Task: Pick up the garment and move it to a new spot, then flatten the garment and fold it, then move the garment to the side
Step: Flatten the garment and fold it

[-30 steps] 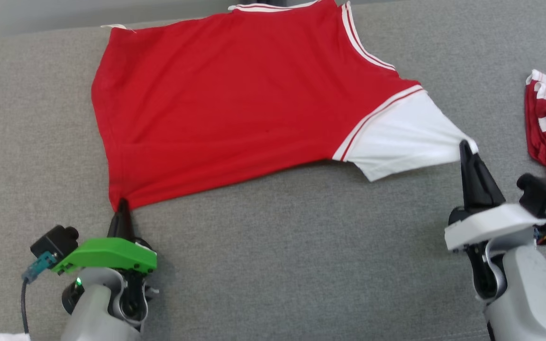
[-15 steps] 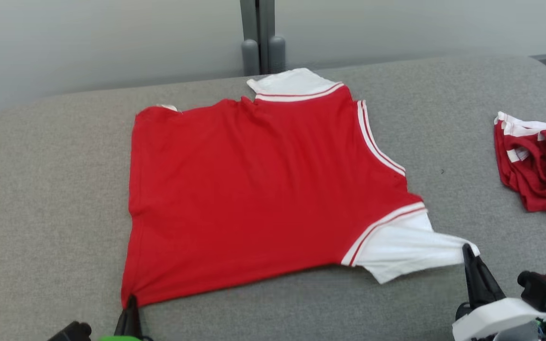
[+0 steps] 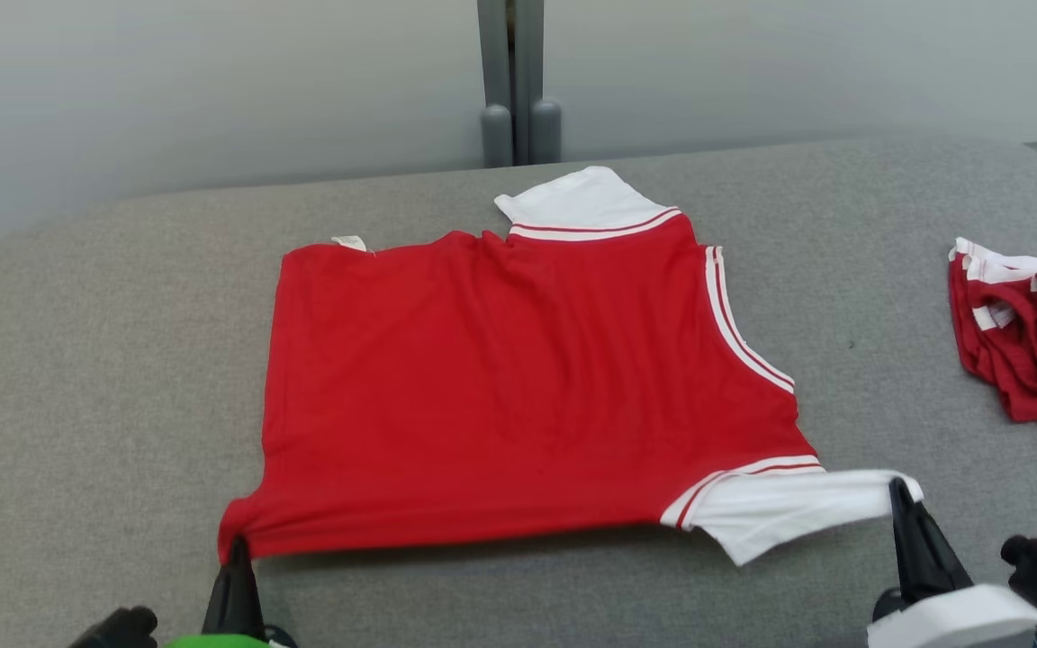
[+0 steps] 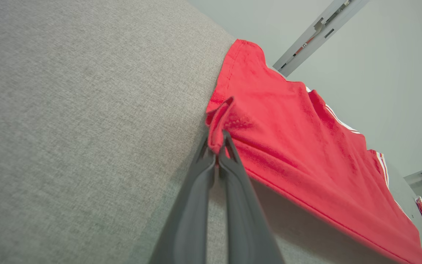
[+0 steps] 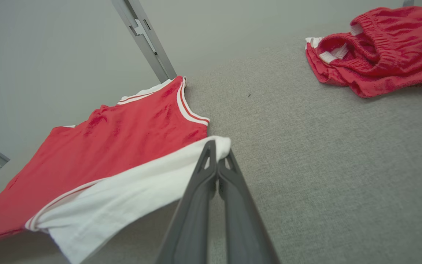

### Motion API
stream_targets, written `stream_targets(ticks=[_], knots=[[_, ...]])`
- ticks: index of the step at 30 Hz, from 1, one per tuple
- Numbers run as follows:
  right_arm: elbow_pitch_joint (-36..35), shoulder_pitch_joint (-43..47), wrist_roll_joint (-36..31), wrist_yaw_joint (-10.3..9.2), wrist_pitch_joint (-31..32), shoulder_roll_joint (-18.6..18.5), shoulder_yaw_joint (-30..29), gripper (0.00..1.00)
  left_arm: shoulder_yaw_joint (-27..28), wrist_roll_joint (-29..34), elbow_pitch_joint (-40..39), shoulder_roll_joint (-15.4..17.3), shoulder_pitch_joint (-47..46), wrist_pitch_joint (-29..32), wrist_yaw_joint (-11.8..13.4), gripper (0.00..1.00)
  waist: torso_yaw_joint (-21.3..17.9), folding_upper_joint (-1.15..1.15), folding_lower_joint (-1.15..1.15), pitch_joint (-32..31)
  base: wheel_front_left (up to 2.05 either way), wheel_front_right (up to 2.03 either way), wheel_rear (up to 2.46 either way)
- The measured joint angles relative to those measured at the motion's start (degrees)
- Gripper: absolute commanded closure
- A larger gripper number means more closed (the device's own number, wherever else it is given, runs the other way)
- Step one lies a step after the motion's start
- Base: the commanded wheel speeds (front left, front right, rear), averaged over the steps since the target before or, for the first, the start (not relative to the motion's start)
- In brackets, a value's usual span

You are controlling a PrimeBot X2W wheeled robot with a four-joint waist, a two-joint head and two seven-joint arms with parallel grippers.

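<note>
Pincers on both arms are clamped tight on cloth: the left gripper (image 3: 238, 543) pinches the red hem corner at about 7 o'clock of the head view, and the right gripper (image 3: 898, 490) pinches the cuff of the white sleeve (image 3: 780, 513) at 4 o'clock. That hold seems meant to lift the near edge and fold it over the shirt. The garment (image 3: 518, 378), a red jersey with white sleeves and striped trim, lies spread mid-cushion and mostly smooth, with faint ripples, while crumpled red shorts (image 3: 1032, 351) sit apart at 3 o'clock.
</note>
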Motion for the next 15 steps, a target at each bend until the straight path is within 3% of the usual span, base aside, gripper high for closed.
stream_targets(ticks=[7,15], knots=[[-1.92,-9.9,0.69,-0.01,0.0,-0.04,1.44,1.0,-1.63,0.19,-2.44,0.04,-8.27,0.0,0.0,1.0,0.25,0.0,0.0,4.5,0.0,0.0,0.0],[2.57,-20.87,-3.58,-0.01,-0.01,-0.05,2.86,1.0,-2.25,1.3,1.37,0.05,-16.65,-0.01,-0.03,1.0,0.61,0.0,0.0,10.17,0.0,0.0,0.0]])
